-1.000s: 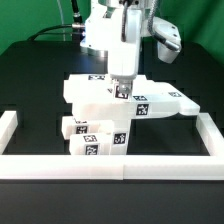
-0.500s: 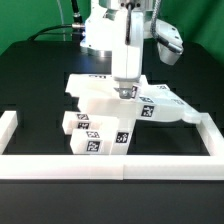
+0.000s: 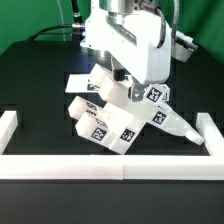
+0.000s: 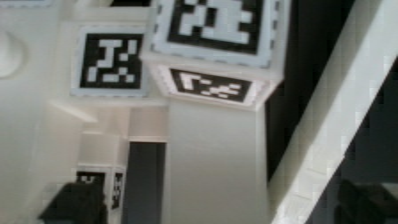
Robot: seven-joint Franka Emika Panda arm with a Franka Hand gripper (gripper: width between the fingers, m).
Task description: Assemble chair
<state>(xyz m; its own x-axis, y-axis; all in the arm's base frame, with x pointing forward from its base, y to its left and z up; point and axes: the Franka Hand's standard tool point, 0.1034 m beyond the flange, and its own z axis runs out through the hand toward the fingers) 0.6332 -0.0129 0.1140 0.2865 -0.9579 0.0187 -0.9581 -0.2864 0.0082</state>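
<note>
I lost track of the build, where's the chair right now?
In the exterior view the chair sits turned at an angle at the table's centre, under the gripper and just behind the low white border wall.

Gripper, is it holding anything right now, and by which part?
No, the gripper is open near the upper middle of the turned chair and is not holding it.

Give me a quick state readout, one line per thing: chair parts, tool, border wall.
chair: partly assembled cluster of tagged white parts, turned at an angle on the table.
tool: down among the upper chair parts; it is open.
border wall: lying flat along the table's front edge, apart from the chair.
</note>
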